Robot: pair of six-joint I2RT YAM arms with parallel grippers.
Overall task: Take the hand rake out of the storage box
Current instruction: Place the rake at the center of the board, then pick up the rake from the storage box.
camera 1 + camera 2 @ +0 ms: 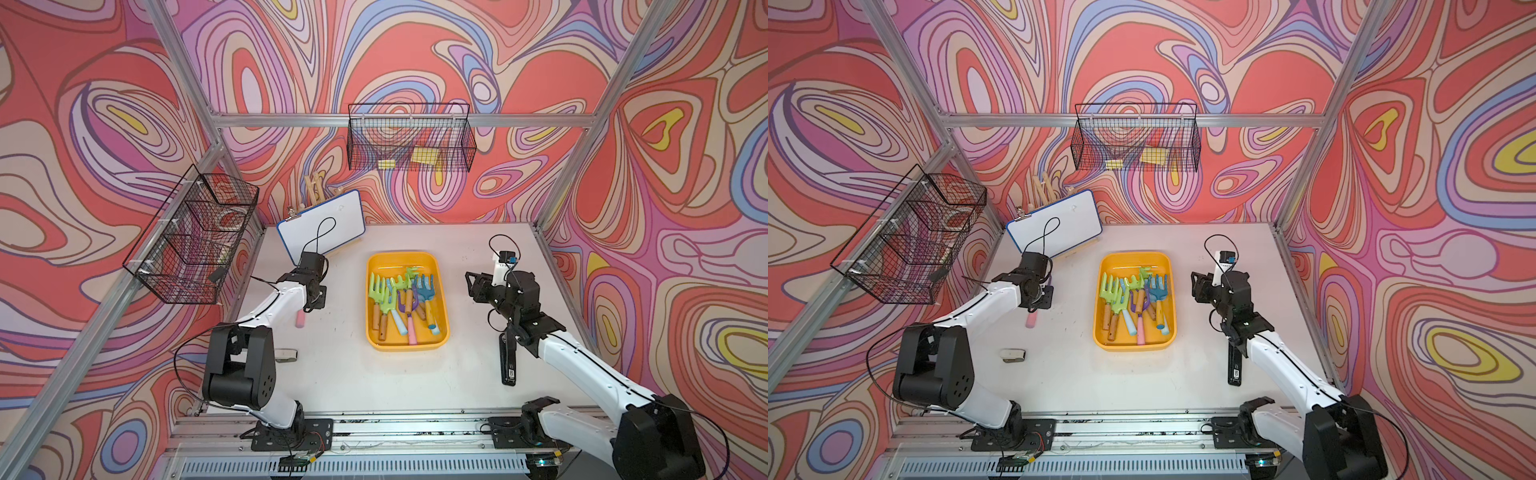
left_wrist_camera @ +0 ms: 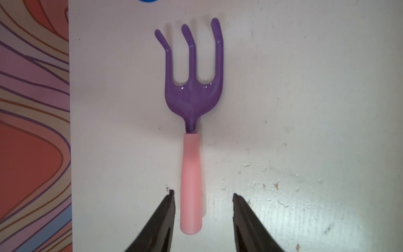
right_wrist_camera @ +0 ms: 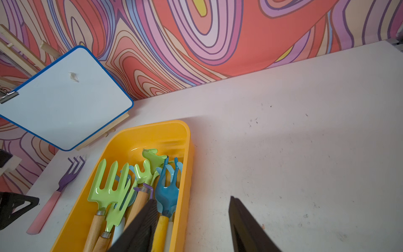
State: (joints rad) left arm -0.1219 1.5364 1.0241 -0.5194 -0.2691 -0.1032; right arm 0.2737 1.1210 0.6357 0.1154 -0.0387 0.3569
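Note:
The storage box (image 1: 401,255) (image 1: 1136,254) (image 3: 185,185) is a shallow yellow-orange tray at mid-table, and several green, blue and purple hand rakes (image 1: 405,299) lie in it. One hand rake (image 2: 192,165) (image 1: 300,319) (image 1: 1031,321) (image 3: 44,212), with purple tines and a pink handle, lies flat on the table left of the box. My left gripper (image 2: 202,194) (image 1: 311,302) hovers over its handle end, open, fingers apart on either side and not touching it. My right gripper (image 3: 193,199) (image 1: 470,282) (image 1: 1196,284) is open and empty, just right of the box.
A blue-framed whiteboard (image 1: 322,224) leans on a wooden easel at the back left. Black wire baskets hang on the back wall (image 1: 409,141) and the left frame (image 1: 195,237). A black bar-shaped object (image 1: 508,361) lies at the right, a small eraser (image 1: 286,354) at the left front.

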